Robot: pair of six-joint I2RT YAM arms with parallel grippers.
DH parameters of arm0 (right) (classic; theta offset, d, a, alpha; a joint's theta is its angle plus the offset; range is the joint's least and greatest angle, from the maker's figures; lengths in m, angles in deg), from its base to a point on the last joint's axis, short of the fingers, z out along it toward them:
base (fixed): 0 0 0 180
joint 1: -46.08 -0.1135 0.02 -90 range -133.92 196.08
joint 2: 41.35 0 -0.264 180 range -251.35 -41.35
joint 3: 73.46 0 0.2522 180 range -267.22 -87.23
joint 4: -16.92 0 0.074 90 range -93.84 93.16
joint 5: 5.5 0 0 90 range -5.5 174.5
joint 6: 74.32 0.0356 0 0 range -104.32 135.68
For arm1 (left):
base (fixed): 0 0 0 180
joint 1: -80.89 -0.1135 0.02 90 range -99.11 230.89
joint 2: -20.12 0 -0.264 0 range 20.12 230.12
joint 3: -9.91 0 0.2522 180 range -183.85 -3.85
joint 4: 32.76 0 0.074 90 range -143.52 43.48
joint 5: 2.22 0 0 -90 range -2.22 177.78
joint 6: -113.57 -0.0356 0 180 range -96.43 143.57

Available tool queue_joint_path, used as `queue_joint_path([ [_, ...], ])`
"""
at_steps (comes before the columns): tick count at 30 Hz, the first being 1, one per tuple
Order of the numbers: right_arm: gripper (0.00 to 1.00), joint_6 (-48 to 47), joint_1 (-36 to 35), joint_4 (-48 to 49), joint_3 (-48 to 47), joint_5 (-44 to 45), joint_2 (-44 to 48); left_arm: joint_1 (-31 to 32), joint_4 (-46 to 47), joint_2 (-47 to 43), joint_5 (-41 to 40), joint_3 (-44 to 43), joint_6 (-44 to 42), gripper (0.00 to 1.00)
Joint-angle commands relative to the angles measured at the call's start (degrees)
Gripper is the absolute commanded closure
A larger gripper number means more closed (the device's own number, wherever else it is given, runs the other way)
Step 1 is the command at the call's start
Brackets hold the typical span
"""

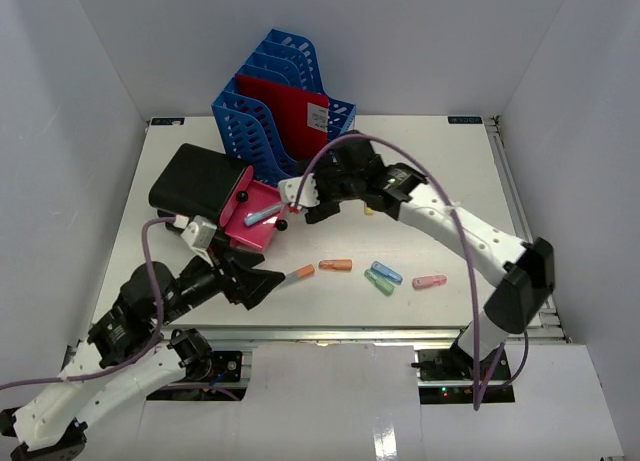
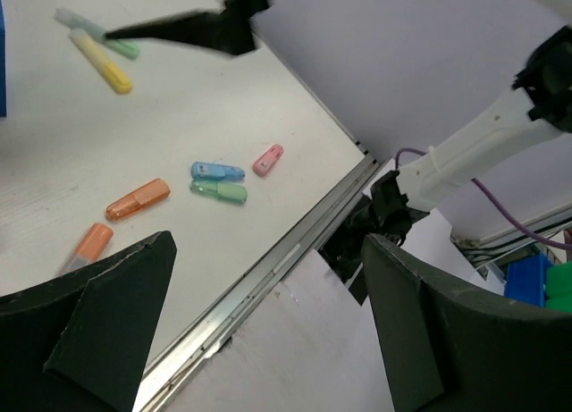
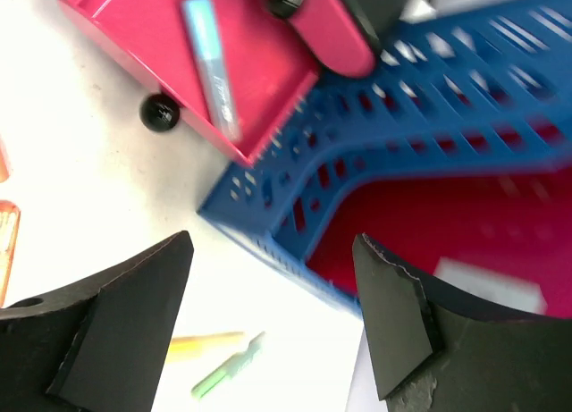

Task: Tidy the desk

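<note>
Desk: white top under both arms, metal rail along the near edge.
Left gripper: jaws released, holding nothing; well above an orange marker.
Right gripper: jaws released, empty; just beside the pink tray and blue file rack.
Pink tray: holds a light-blue pen.
Loose markers: second orange, blue, green, pink, mid-desk.

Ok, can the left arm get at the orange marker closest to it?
Probably yes. The left gripper is open, and the orange marker lies well below it on bare desk, with nothing between them.
</note>
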Motion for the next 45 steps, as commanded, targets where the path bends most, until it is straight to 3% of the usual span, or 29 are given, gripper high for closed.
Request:
queue_joint_path([
  [1, 0.22, 15.03, 7.95, 0.38, 6.3, -12.86, 7.61, -0.27, 1.76, 8.57, 1.03, 1.65, -0.61, 0.07],
  [4, 0.22, 19.25, 13.48, -1.12, 14.97, -25.73, 13.69, -0.27, -1.03, 18.4, 2.05, 0.63, -1.61, 0.18],
  [8, 0.22, 15.31, 19.28, -5.06, 27.68, -35.65, 22.11, 0.02, -4.83, 37.08, 1.56, -4.44, -6.44, 0.3],
  [12, 0.22, 14.63, 24.59, -4.85, 36.18, -43.87, 27.52, 1.81, -7.0, 49.25, -1.96, -10.38, -12.23, 0.29],
  [19, 0.21, 14.05, 37.17, -5.2, 39.59, -52.57, 29.78, 5.79, -8.42, 64.24, -10.07, -13.89, -18.89, 0.24],
  [28, 0.21, 14.01, 39.3, -5.7, 40.2, -53.3, 30.73, 6.42, -5.91, 71.56, -18.38, -15.05, -27.28, 0.22],
  [41, 0.21, 14.31, 39.7, -5.7, 40.41, -53.49, 30.43, 6.29, -6.07, 68.04, -21.43, -15.19, -30.09, 0.22],
  [45, 0.21, 14.42, 39.95, -5.66, 40.56, -53.54, 30.4, 2.91, -6.77, 70.88, -22.19, -14.37, -30.19, 0.22],
])
